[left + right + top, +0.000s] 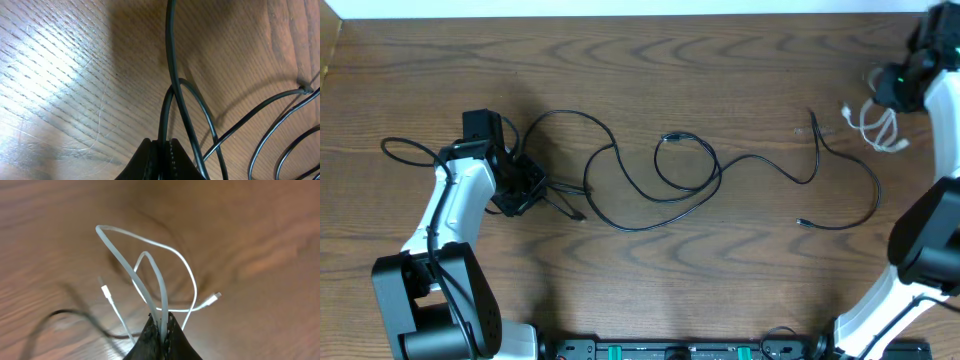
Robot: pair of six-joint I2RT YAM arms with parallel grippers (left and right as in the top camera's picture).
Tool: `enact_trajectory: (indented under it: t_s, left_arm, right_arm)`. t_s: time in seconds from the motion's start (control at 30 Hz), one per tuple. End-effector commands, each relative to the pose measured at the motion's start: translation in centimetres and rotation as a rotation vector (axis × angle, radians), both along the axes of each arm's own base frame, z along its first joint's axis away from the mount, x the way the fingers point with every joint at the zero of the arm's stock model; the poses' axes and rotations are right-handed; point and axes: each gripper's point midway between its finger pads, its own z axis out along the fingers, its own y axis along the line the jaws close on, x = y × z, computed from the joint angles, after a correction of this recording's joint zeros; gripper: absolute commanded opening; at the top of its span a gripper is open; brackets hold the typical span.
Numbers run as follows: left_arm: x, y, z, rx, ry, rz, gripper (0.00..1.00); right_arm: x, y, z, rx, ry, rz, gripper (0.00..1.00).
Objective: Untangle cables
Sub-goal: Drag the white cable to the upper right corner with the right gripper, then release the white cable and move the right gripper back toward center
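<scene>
The left tool (163,143) is clenched on one strand of the black cables (169,50), which runs straight out from between its tips, with other black strands crossing just beside it. Seen from overhead, this tool sits at the left of the table (720,60), and the black cables trail rightward from it in loose loops across the middle, one plug end lying free near the right side. The right tool (161,319) is clenched on the white cable (162,287) at the far right, near the table's back edge; its loops and two plug ends fan out beyond the tips. Which black strand passes over which is hard to make out, and the frame edge cuts off the right arm
</scene>
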Motion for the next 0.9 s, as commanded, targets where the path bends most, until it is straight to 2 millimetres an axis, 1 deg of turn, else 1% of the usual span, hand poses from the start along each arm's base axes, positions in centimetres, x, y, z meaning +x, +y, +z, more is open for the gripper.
enact_trajectory:
  t_s: [0.0, 0.03, 0.13, 0.17, 0.23, 0.3, 0.37, 0.47, 0.53, 0.6, 0.63, 0.7, 0.8, 0.83, 0.87]
  left_arm:
    - [-0.5, 0.1, -0.7, 0.011, 0.025, -0.005, 0.09]
    - [-0.5, 0.1, -0.7, 0.011, 0.025, -0.005, 0.09]
    - [-0.5, 0.1, -0.7, 0.011, 0.025, -0.005, 0.09]
    - [-0.5, 0.1, -0.7, 0.011, 0.025, -0.005, 0.09]
    - [-0.5, 0.1, -0.7, 0.011, 0.025, -0.005, 0.09]
    - [-0.5, 0.1, -0.7, 0.011, 0.025, -0.005, 0.09]
    - [-0.5, 0.1, -0.7, 0.011, 0.025, -0.005, 0.09]
    - [-0.5, 0.1, -0.7, 0.011, 0.025, -0.005, 0.09]
    - [-0.5, 0.1, -0.7, 0.011, 0.025, -0.005, 0.09]
    - [-0.4, 0.1, -0.7, 0.012, 0.022, -0.005, 0.09]
    - [-0.4, 0.1, -0.7, 0.012, 0.021, -0.005, 0.09]
    - [-0.2, 0.2, -0.6, 0.013, 0.015, -0.005, 0.09]
    - [-0.2, 0.2, -0.6, 0.013, 0.014, -0.005, 0.1]
    - [-0.2, 0.2, -0.6, 0.013, 0.014, -0.005, 0.16]
    - [-0.2, 0.2, -0.6, 0.013, 0.014, -0.005, 0.17]
  right_arm:
    - [-1.3, -3.0, -1.9, 0.048, 0.021, -0.173, 0.01]
    - [-1.8, -3.8, -2.5, 0.061, 0.032, -0.217, 0.02]
    - [-3.4, -5.8, -3.9, 0.093, 0.062, -0.323, 0.15]
    - [-3.7, -6.2, -4.1, 0.101, 0.067, -0.335, 0.27]
    - [-4.3, -7.0, -4.5, 0.118, 0.073, -0.357, 0.57]
    - [-4.7, -7.8, -4.5, 0.12, 0.069, -0.375, 0.75]
    - [-4.9, -8.3, -4.2, 0.113, 0.064, -0.37, 0.88]
    - [-4.9, -8.4, -3.0, 0.104, 0.048, -0.357, 0.92]
    - [-4.6, -7.9, -1.8, 0.103, 0.021, -0.335, 0.92]
    - [-4.0, -7.0, -0.4, 0.119, -0.015, -0.29, 0.93]
    - [-3.5, -6.1, 0.3, 0.14, -0.037, -0.252, 0.93]
    - [-2.4, -3.8, 1.8, 0.195, -0.084, -0.142, 0.94]
    - [-1.5, -0.3, 3.4, 0.244, -0.12, 0.033, 0.99]
    - [-1.3, 0.9, 3.8, 0.255, -0.121, 0.083, 0.99]
    - [-1.4, 1.8, 3.9, 0.258, -0.112, 0.109, 0.99]
